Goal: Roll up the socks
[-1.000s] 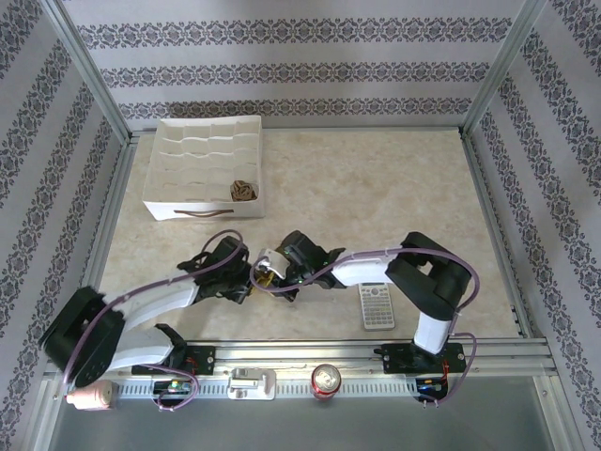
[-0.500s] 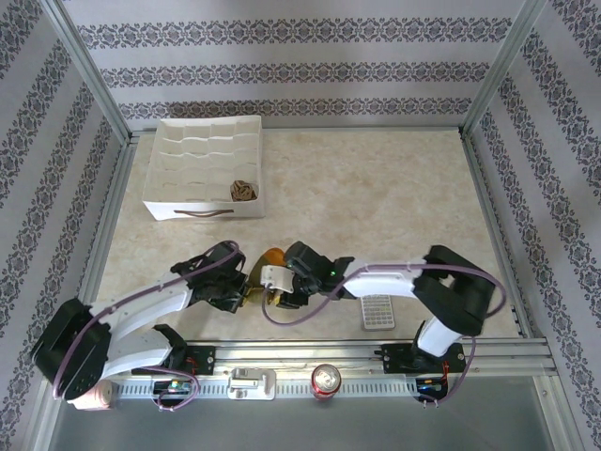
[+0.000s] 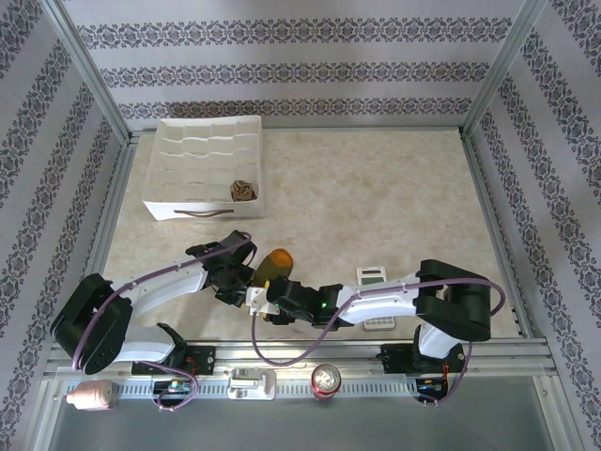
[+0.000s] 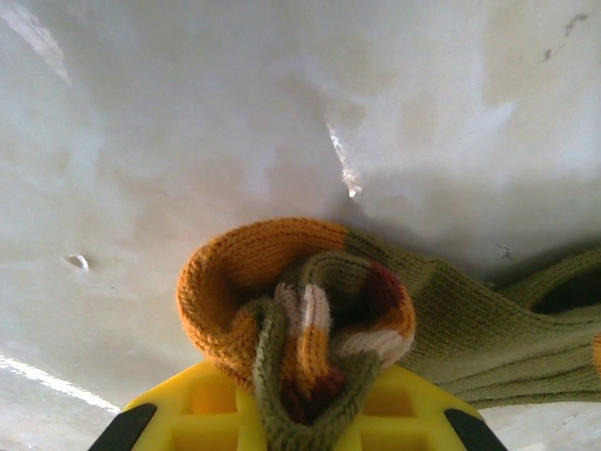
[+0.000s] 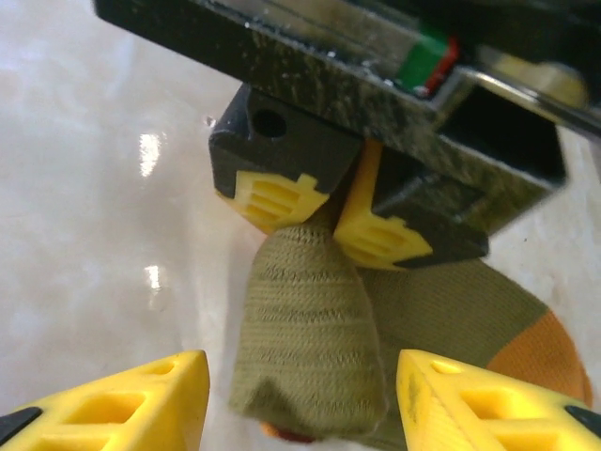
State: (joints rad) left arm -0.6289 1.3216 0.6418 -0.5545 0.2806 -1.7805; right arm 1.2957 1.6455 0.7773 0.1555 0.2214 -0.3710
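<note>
In front of the organiser box [image 3: 169,209], the soft, springy olive sock [image 5: 310,324] is pinched at its roll by the left gripper [image 4: 300,413] and straddled by the spread right gripper [image 5: 300,385]; the roll is judged the surest hold

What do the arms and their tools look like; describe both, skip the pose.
The left arm and right arm have white links, black joints and looping purple cables. The left tool has a black body; it and the right tool carry yellow ridged wedge fingers.
</note>
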